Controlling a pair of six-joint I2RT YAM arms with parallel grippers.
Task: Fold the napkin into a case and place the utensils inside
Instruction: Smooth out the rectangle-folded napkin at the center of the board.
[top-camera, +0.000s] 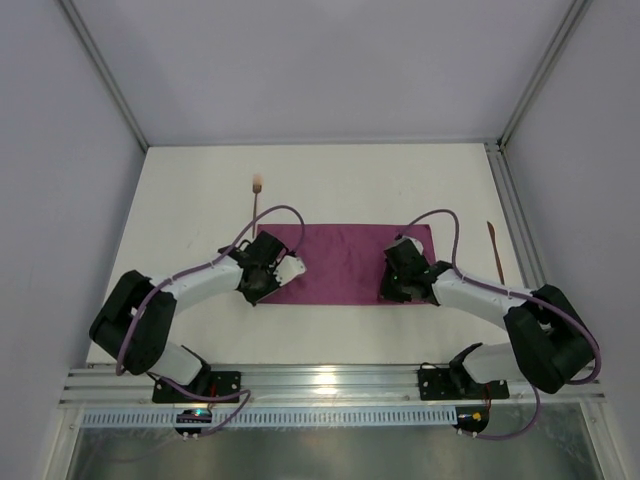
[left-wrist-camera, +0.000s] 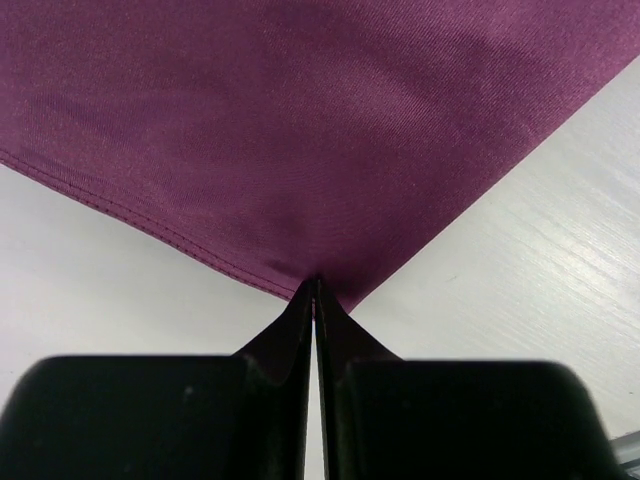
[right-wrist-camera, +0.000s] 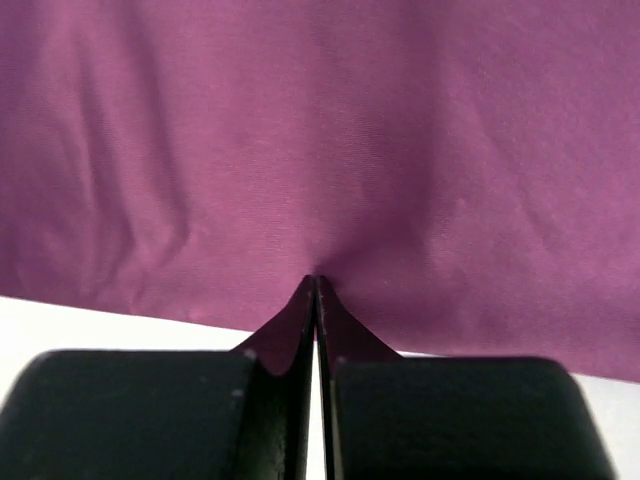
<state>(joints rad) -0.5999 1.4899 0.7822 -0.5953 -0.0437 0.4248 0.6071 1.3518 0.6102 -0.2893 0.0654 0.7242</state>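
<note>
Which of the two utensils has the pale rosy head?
The left utensil, just beyond the far left corner of the napkin; the right utensil, lying off its right edge, is copper-brown all along.

White table (top-camera: 340, 180) enclosed by pale grey walls (top-camera: 300, 60); aluminium rail (top-camera: 330, 385) spans its near edge, left to right.

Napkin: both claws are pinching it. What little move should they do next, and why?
Probably open and let go of the near edge, the right one then moving to the napkin's right end. The left gripper is shut on the near corner of the napkin, the right gripper on its near edge, and it lies flat, a wide strip.
</note>
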